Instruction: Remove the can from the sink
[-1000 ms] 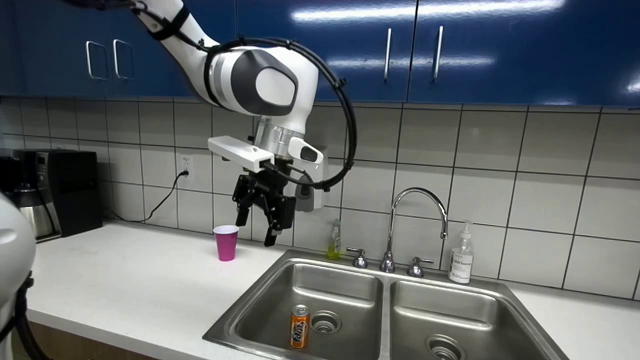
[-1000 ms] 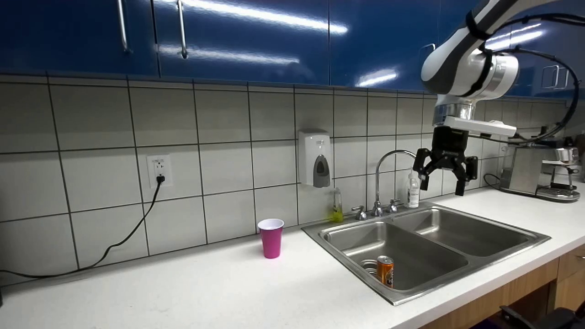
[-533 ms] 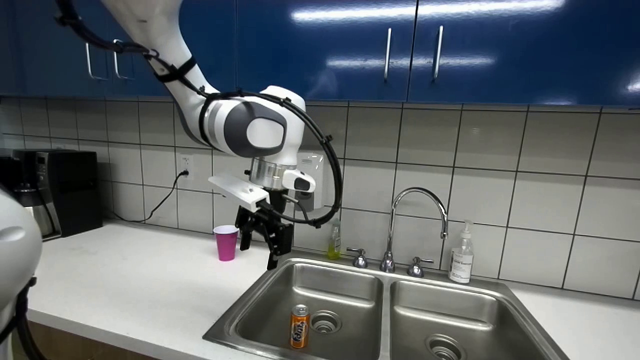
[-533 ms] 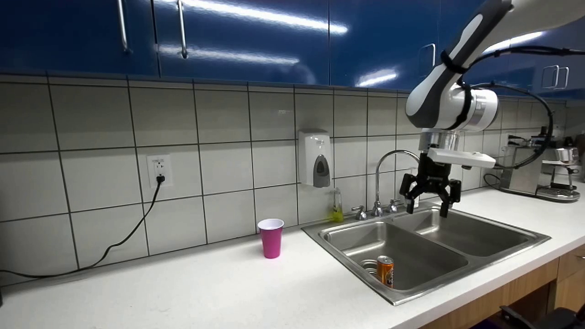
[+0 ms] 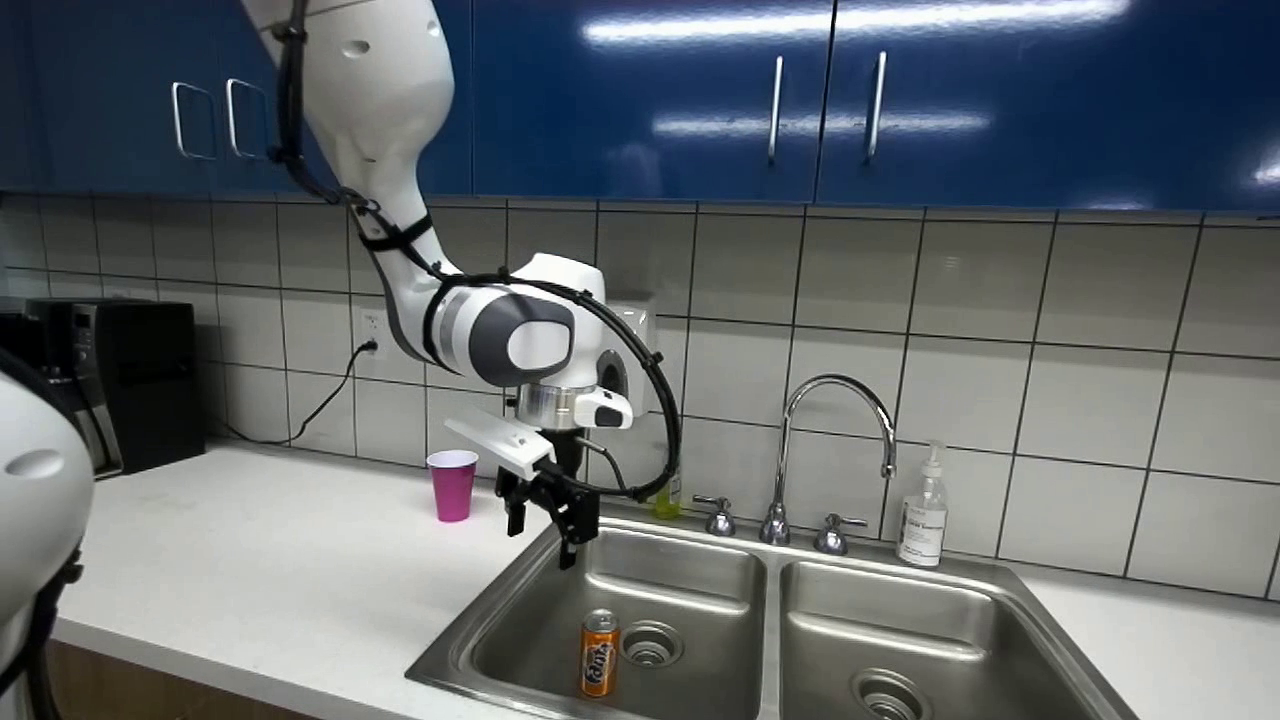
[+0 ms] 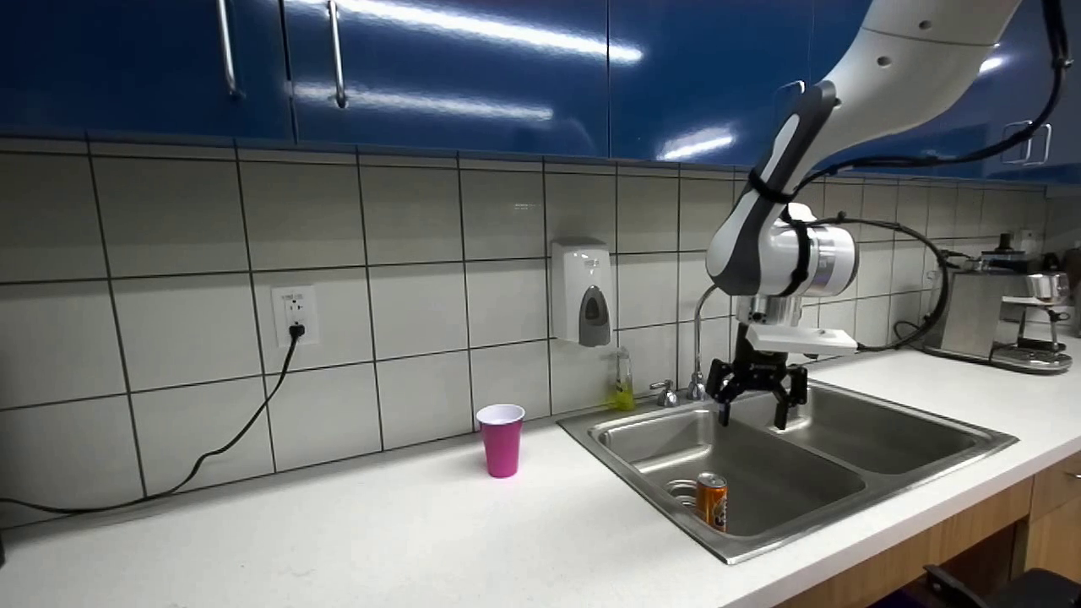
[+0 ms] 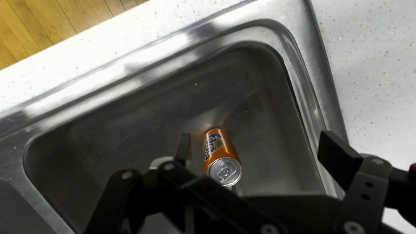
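The orange can with a silvery top stands upright in a bowl of the steel sink, near the drain. The can shows in both exterior views (image 5: 599,660) (image 6: 711,502) and in the wrist view (image 7: 218,146). The sink's rim (image 5: 772,640) also shows in an exterior view (image 6: 650,494). My gripper (image 5: 541,546) is open and empty, above and behind the can, apart from it, well above the height of the rim. It also shows in an exterior view (image 6: 752,422). In the wrist view the fingers (image 7: 260,151) are wide apart, with the can nearer the left finger.
The curved chrome faucet (image 5: 785,450) stands behind the sink, with a white pump bottle (image 5: 922,525) beside it. A yellow-green bottle (image 6: 623,388) stands at the back rim. A pink cup (image 5: 453,495) stands on the counter. A dispenser (image 6: 583,291) hangs on the wall.
My arm has come down towards the sink, moving left in an exterior view. The gripper has stayed open. The can, cup and bottles have not moved.
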You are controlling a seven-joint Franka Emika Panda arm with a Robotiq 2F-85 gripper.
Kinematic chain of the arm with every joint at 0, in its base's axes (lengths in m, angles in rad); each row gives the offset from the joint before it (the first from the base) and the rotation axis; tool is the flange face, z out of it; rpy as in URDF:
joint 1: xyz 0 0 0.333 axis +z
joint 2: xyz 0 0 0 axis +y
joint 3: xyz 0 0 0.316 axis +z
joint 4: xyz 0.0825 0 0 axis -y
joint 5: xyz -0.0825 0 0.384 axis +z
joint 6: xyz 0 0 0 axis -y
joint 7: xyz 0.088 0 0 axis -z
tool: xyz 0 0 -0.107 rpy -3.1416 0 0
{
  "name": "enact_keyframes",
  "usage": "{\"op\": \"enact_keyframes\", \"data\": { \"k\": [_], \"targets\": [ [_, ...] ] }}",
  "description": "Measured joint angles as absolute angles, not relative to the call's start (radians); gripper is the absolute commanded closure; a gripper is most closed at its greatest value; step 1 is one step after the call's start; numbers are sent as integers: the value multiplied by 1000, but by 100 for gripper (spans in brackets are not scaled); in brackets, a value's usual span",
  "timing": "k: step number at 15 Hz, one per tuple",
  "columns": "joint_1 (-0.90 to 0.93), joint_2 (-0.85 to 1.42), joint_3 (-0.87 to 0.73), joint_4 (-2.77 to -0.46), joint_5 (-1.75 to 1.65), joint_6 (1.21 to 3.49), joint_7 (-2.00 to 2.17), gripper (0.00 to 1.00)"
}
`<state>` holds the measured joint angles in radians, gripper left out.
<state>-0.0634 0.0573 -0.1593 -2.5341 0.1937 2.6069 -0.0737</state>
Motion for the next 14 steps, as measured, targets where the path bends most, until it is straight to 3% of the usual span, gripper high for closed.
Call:
{"op": "enact_keyframes", "data": {
  "k": [14],
  "targets": [
    [-99, 513, -120, -2151, 229, 2626, -52, 0]
  ]
}}
